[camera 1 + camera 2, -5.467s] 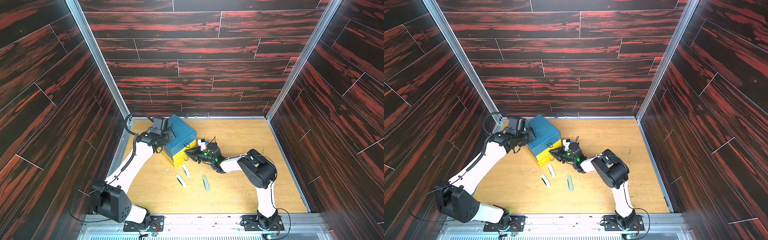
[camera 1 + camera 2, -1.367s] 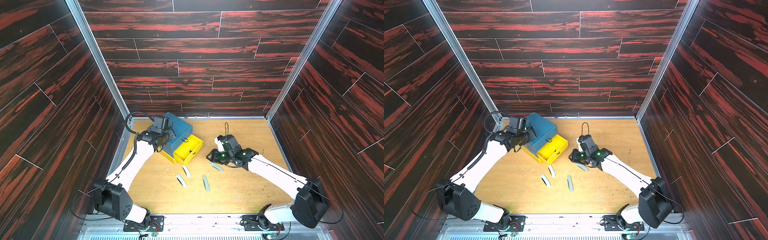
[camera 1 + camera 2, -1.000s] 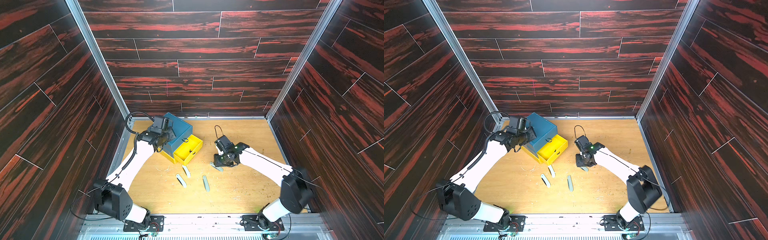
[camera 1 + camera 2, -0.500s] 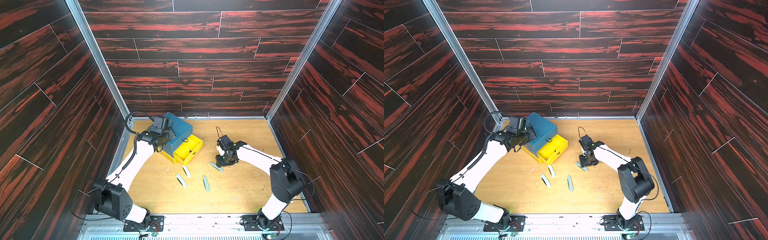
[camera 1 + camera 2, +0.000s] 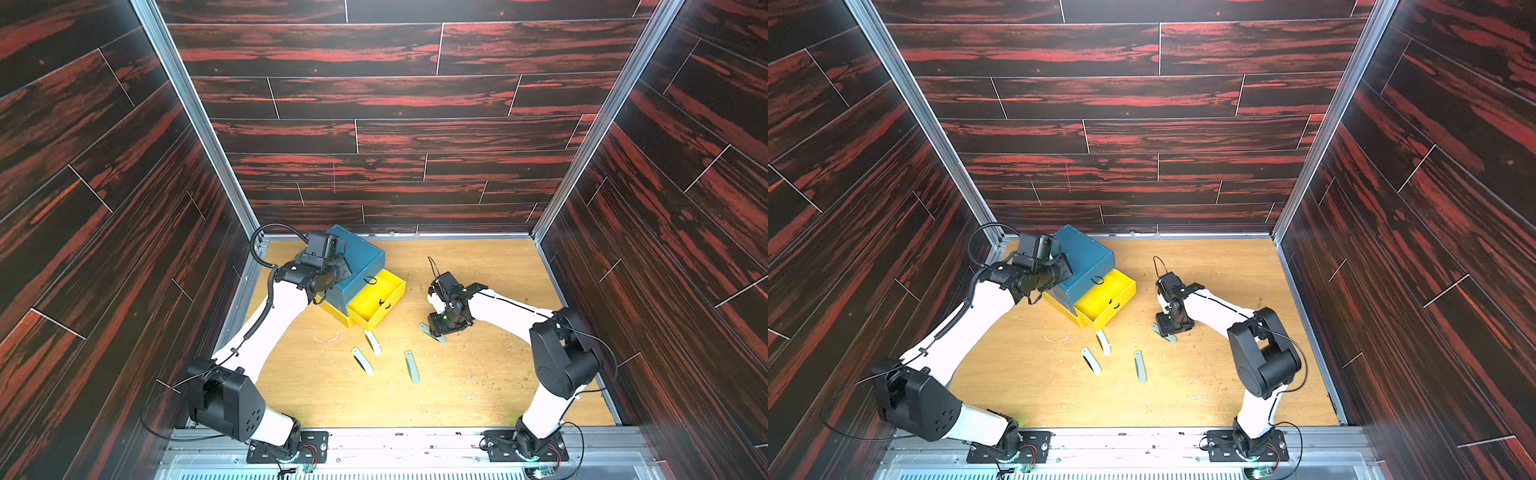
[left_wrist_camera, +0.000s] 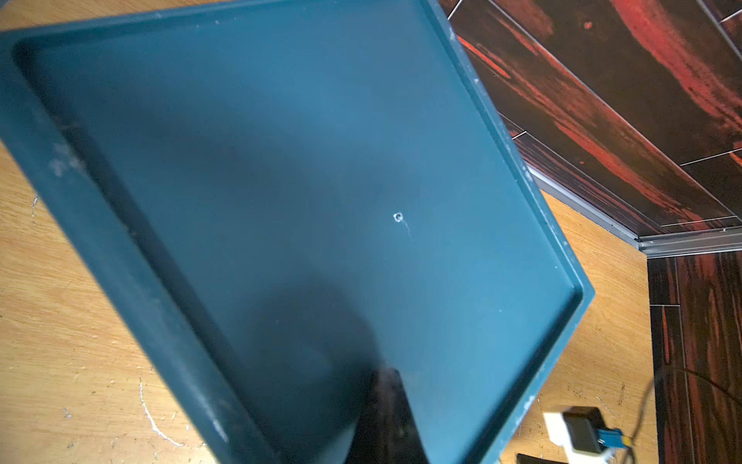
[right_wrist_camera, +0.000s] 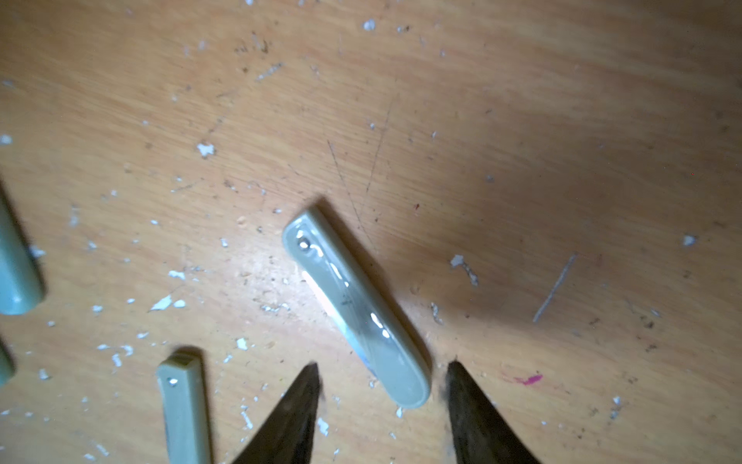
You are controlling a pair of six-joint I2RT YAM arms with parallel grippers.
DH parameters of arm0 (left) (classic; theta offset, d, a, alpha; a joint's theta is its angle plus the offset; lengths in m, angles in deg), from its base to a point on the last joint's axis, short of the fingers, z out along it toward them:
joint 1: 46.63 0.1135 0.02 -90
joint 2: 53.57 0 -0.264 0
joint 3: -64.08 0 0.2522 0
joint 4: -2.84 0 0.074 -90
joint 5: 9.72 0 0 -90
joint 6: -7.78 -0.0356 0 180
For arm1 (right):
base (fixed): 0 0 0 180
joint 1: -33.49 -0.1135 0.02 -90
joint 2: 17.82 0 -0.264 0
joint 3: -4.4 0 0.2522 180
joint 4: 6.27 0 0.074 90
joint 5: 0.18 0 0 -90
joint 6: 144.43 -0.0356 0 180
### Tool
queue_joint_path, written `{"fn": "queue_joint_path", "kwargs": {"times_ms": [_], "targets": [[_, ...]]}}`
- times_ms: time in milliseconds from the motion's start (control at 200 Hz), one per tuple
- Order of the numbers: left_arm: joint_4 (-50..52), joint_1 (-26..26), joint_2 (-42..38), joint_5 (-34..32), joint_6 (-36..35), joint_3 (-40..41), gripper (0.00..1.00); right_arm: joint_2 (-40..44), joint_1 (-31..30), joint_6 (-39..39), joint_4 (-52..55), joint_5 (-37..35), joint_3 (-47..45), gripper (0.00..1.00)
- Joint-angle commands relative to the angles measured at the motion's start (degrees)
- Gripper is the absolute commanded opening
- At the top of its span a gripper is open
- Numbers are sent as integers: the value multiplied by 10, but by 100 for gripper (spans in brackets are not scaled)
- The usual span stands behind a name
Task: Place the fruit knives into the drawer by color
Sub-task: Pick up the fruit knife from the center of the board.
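The drawer (image 5: 359, 257) (image 5: 1088, 251) is a teal-topped chest at the back left, with its yellow lower drawer (image 5: 376, 297) (image 5: 1105, 301) pulled out. My left gripper (image 5: 338, 266) (image 6: 387, 401) is shut and rests on the teal top (image 6: 281, 180). One grey-green fruit knife (image 7: 353, 305) (image 5: 432, 332) lies on the table right of the chest. My right gripper (image 7: 383, 373) (image 5: 442, 328) stands open just over it, the knife's rounded end between the fingertips (image 7: 299, 409), apart from both. Three more knives (image 5: 372, 341) (image 5: 362, 360) (image 5: 412, 366) lie in front of the open drawer.
Dark wood-patterned walls close in the wooden table (image 5: 490, 374) on three sides, with a metal rail along the front. White flecks and scratches litter the surface around the knives (image 7: 182, 409). The right arm's elbow (image 5: 557, 357) stands at the right.
The yellow drawer, shut several seconds ago, now stands pulled out. My right gripper left it, came down over the knife at the right and opened slightly wider. The left arm has not moved.
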Motion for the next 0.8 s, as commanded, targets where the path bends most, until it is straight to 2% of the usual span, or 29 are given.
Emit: {"fn": "queue_joint_path", "kwargs": {"times_ms": [0,797], "targets": [[32,2,3,-1,2,6,0,-21,-2,22,7,-4,15,56],[34,2,5,-4,1,6,0,-77,-14,43,13,5,43,55]]}}
